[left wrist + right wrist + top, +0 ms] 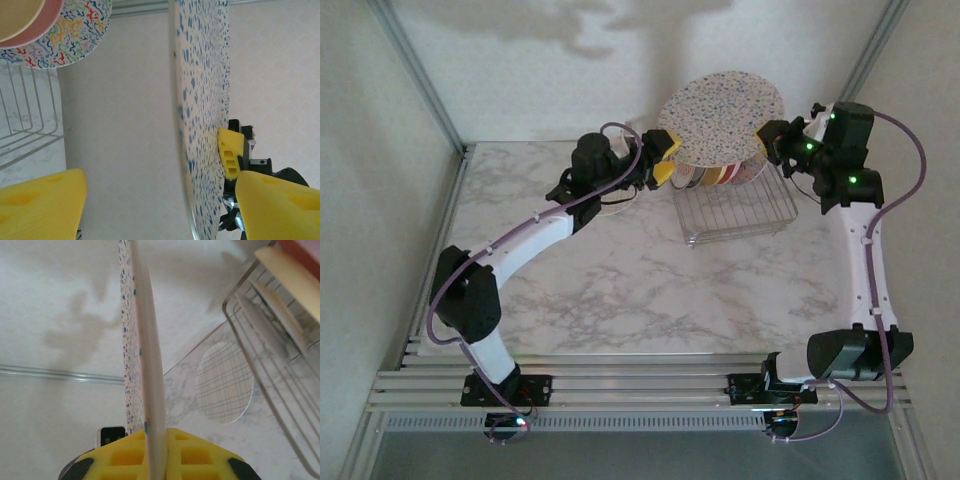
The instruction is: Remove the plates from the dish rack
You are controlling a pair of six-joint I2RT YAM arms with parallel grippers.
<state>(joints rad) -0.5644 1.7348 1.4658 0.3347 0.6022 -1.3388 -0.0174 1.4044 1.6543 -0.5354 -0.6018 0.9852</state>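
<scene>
A: Any lettering, brand or number to read?
B: None legible in all 3 views (the squiggles on the floral plate [75, 35] and the blue flecks on the speckled plate [720, 118] are pattern, not writing).
A: Signs, labels?
B: Nothing readable.

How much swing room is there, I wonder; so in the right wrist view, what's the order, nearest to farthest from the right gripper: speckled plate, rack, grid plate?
1. speckled plate: edge-on, clamped between the jaws of the right gripper.
2. rack: off to the right side.
3. grid plate: flat on the table, behind the rack's near wire.
</scene>
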